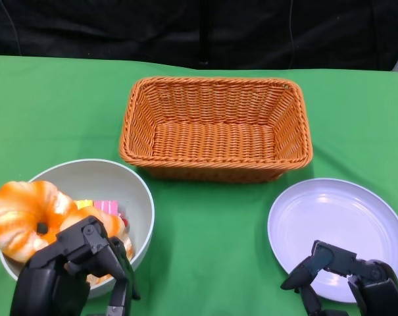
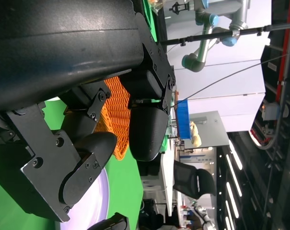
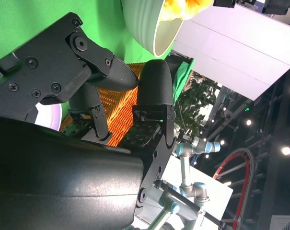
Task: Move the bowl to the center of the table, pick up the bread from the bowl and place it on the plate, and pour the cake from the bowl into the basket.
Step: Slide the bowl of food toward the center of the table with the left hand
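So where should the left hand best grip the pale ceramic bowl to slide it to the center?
Probably the pale ceramic bowl's bare right rim, from above: the swirled orange bread fills its left side, and the left hand is beside the near edge.

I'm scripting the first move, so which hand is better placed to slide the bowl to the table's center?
The left hand: it hovers over the bowl's near rim, while the right hand sits by the plate, farther away.

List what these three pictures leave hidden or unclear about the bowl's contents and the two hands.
- Head view: the left hand covers the near rim of the bowl and part of the bread.
- The pink and yellow cake is mostly hidden behind the bread.
- The right hand is cut off by the bottom edge.
- Both wrist views: hand shells block most of the table.
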